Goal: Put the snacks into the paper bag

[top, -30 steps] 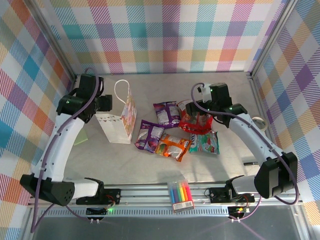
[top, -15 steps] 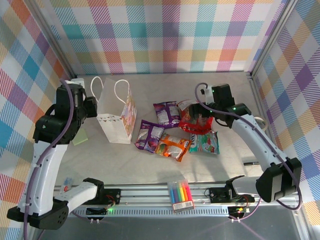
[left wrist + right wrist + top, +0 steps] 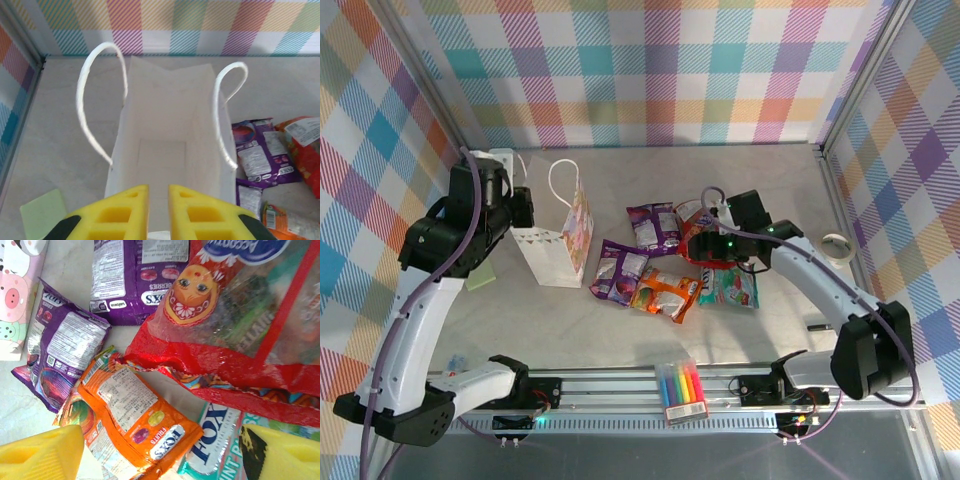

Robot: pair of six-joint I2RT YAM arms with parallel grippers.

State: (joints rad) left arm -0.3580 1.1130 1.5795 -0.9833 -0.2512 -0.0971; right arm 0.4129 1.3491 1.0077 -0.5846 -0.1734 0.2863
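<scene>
**Left arm at the bag mouth, right arm over the snacks**

The paper bag (image 3: 565,240) is standing upright on the table's (image 3: 620,170) left half, mouth open, both cord handles arching up. The left gripper (image 3: 158,190) is hanging at the bag's near rim with its yellow fingers drawn almost together, a thin slit showing between them. Whether paper is pinched there, I cannot tell.

The snacks are lying in a loose cluster just right of the bag: two purple packets (image 3: 65,350) (image 3: 135,275), an orange packet (image 3: 135,405), a red packet (image 3: 225,315) and a teal-and-white packet (image 3: 215,450). The right gripper (image 3: 157,437) is hovering above the cluster, fingers spread wide, holding nothing.

A pack of marker pens (image 3: 682,388) is sitting at the near rail.
</scene>
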